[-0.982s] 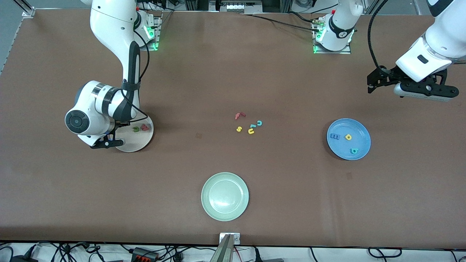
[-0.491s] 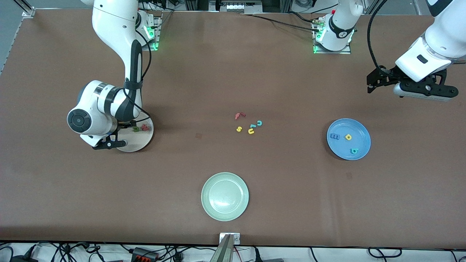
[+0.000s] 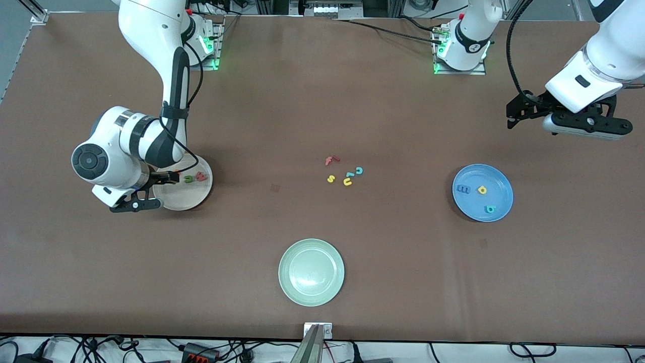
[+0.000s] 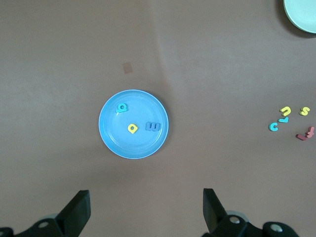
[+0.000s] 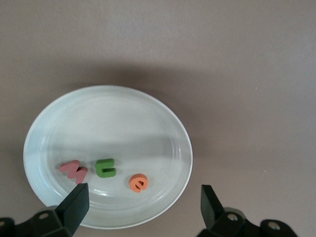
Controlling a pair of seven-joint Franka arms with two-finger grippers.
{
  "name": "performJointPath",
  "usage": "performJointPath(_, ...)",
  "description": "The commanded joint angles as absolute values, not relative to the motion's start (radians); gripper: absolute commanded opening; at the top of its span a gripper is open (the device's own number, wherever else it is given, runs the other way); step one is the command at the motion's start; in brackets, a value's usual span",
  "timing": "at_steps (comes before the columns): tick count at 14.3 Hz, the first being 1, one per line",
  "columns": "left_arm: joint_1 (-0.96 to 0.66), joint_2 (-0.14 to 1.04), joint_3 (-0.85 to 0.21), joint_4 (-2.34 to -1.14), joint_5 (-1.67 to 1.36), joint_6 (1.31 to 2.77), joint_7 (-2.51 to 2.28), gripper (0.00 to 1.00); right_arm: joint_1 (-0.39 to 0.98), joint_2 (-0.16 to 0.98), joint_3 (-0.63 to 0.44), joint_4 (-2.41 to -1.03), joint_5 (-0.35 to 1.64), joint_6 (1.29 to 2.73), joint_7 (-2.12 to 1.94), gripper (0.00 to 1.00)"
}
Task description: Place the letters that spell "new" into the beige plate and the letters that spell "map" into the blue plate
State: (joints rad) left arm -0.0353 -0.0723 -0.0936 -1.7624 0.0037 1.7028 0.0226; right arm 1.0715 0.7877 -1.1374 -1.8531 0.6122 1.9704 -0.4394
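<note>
The beige plate (image 5: 108, 113) holds the pink-red w (image 5: 74, 171), the green n (image 5: 105, 168) and the orange e (image 5: 139, 183), lying side by side. My right gripper (image 5: 142, 192) hovers open over the plate's edge, holding nothing. In the front view the plate (image 3: 187, 199) shows the n (image 3: 188, 178) and w (image 3: 201, 176); the arm hides the e. The blue plate (image 3: 496, 184) holds the blue m (image 3: 463, 189), yellow a (image 3: 482, 190) and teal p (image 3: 490, 208). My left gripper (image 4: 145, 194) waits open, high over bare table at the left arm's end.
A pale green plate (image 3: 311, 272) sits mid-table near the front camera. Loose letters lie at the table's middle: a red f (image 3: 332, 160), a yellow s (image 3: 330, 178), a teal c (image 3: 359, 170) and a yellow u (image 3: 347, 182).
My right gripper has opened and drawn up and away toward the right arm's end of the table, uncovering more of the beige plate. The left arm has not moved.
</note>
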Motion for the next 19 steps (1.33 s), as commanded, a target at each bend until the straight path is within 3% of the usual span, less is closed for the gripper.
performJointPath(1,-0.032,-0.086,-0.100,-1.759,0.005,1.690,0.038,1.00,1.055,0.779,-1.146,-1.804,0.652,1.965,-0.446,1.00)
performJointPath(3,-0.031,-0.086,-0.100,-1.759,0.005,1.690,0.038,1.00,1.043,0.761,-1.134,-1.779,0.689,1.965,-0.442,1.00)
performJointPath(6,-0.034,-0.086,-0.101,-1.759,0.005,1.690,0.037,1.00,0.933,0.634,-0.987,-1.729,0.599,1.967,-0.323,1.00)
performJointPath(11,-0.034,-0.089,-0.101,-1.759,0.005,1.661,0.037,1.00,0.596,0.383,-0.552,-1.638,0.199,1.953,-0.103,1.00)
performJointPath(15,-0.034,-0.089,-0.101,-1.752,0.005,1.660,0.038,1.00,0.225,0.313,-0.255,-1.469,0.115,1.774,-0.103,1.00)
performJointPath(16,-0.034,-0.087,-0.101,-1.749,0.005,1.660,0.038,1.00,0.162,0.293,-0.203,-1.442,0.104,1.747,-0.107,1.00)
performJointPath(19,-0.035,-0.087,-0.101,-1.747,0.005,1.660,0.038,1.00,0.140,0.245,-0.193,-1.436,0.035,1.741,-0.117,1.00)
